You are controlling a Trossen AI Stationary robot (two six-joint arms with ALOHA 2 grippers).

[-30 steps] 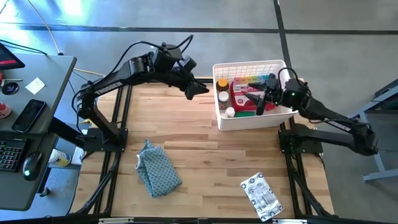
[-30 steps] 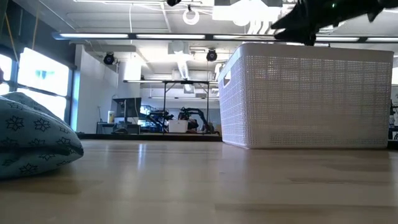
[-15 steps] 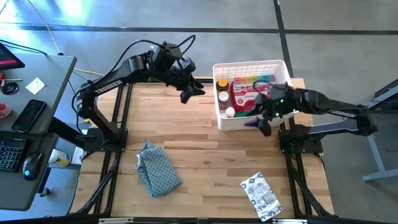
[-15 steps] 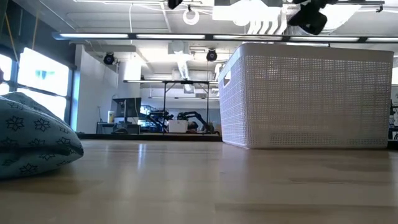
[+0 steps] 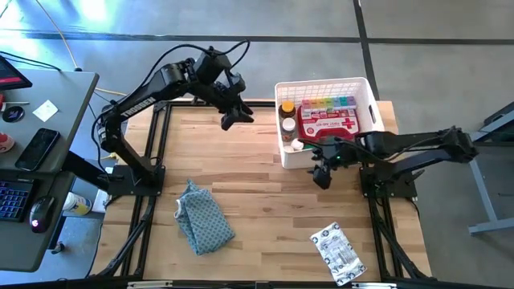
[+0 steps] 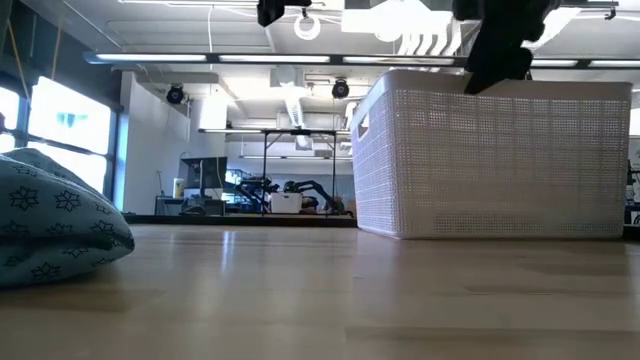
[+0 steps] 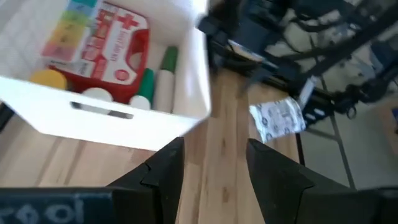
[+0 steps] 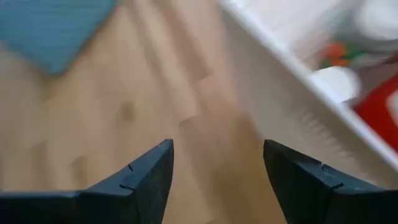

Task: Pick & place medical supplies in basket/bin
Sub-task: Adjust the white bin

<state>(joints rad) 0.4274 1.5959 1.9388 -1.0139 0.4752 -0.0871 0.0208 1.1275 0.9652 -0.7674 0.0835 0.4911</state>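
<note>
Nearest, the silver-white packet [image 5: 338,252] lies low on the counter [image 5: 265,209], right of centre; higher up the right gripper [image 5: 320,175] hovers, jaws open and empty, under the white bin [image 5: 321,156]; upper left, the left gripper [image 5: 230,120] also gapes empty

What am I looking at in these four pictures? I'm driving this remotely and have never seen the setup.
Two dark robot arms work at a wooden table. One picture looks down from above, one looks level across the tabletop, and two come from cameras on the wrists. The white bin holds a red first-aid case, a rainbow pill organizer and bottles. A patterned cloth and a silver-white packet lie on the table. The left claw and right claw are both open, holding nothing.
</note>
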